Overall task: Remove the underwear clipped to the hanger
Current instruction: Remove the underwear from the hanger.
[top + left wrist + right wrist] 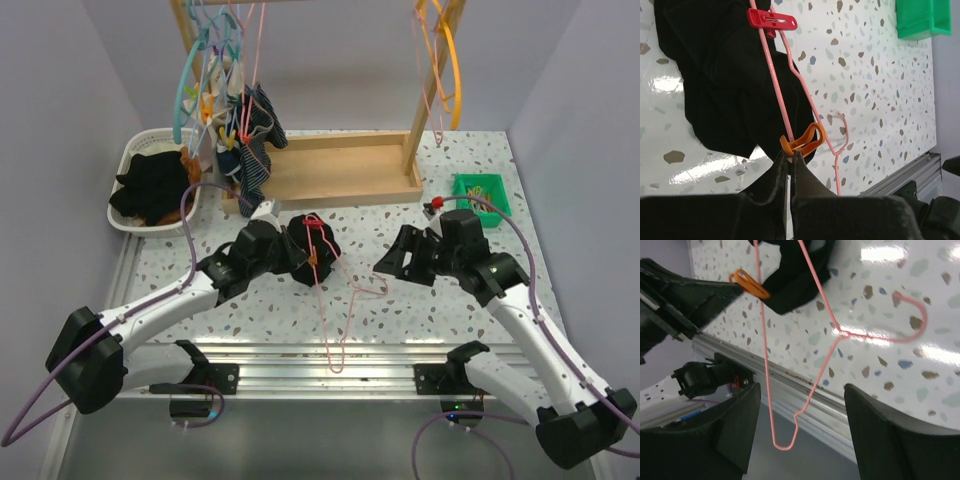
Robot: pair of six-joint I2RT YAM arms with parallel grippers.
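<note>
Near edge: one corner of the pink wire hanger overhung the aluminium rail; the rest was held up above the speckled table.

Left gripper: fingers together, tips touching the near end of the orange clip. It could not be told whether they nipped it.

Right gripper: fingers apart, nothing between them, poised above the hanger's hook end, right of the cloth.

Underwear: one black garment bunched on the table at the hanger's far end, fastened to the wire by the orange clip and, further off, a red clip.

Far side: a white basket at left holding dark cloth, a wooden rack base at centre, and a green tray at right.
</note>
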